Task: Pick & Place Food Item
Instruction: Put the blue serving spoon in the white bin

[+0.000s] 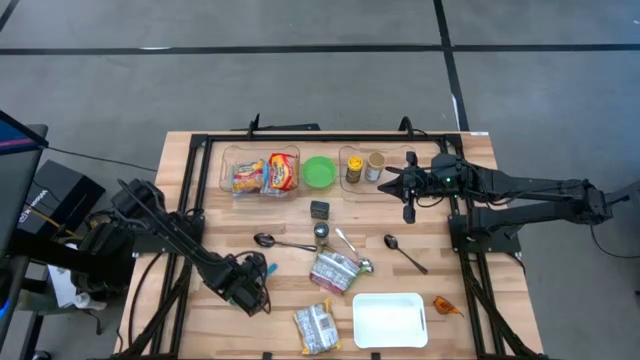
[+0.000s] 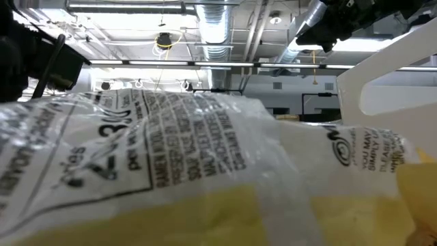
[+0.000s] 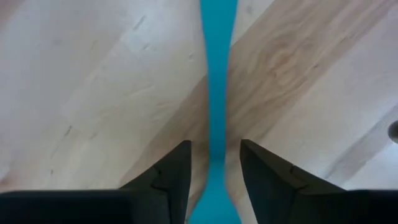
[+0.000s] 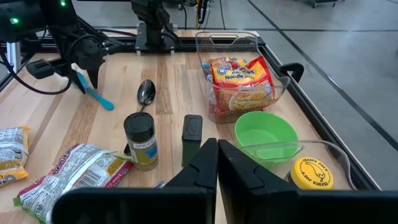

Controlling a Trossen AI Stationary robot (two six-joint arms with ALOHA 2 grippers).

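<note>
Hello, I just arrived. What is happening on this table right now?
The left gripper is low over the wooden table, near its front left part, with its jaws apart on either side of a blue utensil handle that lies on the wood. The right gripper is shut and empty, held above the table's back right area near the green bowl. Ramen packets, spoons and a white tray lie spread around.
</note>
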